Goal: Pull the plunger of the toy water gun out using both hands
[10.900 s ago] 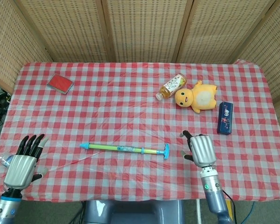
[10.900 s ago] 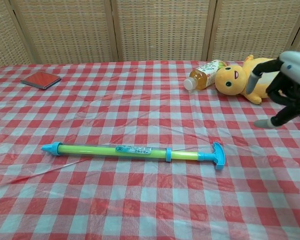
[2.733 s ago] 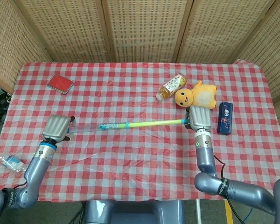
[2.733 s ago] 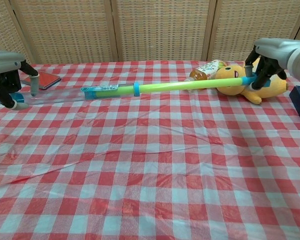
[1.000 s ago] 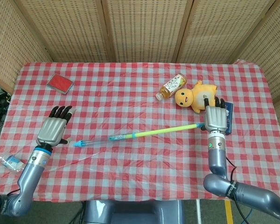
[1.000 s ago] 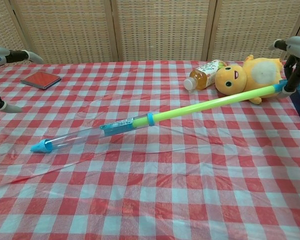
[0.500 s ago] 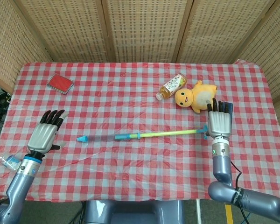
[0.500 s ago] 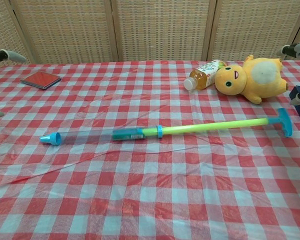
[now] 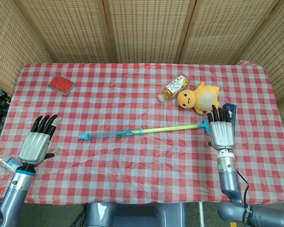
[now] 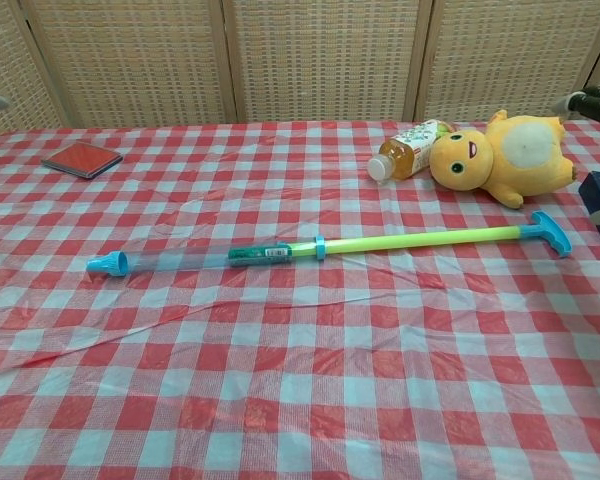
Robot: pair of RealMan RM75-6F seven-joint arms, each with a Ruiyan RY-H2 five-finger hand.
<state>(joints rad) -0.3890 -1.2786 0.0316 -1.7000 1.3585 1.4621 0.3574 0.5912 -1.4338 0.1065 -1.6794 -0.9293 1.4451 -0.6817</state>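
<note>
Long green-and-blue toy water gun (image 9: 142,131) across the checked-cloth desk (image 9: 132,90) centre; yellow plush toy (image 9: 201,98) and plastic drink bottle (image 9: 174,88) behind its right end; red flat case (image 9: 61,84) far left.

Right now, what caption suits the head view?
Extended toy water gun on checkered table, both hands open beside it.

We see a table (image 9: 132,90) with a red checked cloth. The water gun (image 9: 142,131) lies in its middle, with a bottle (image 9: 174,88), a yellow toy (image 9: 199,98) and a red case (image 9: 61,84) behind it.
</note>
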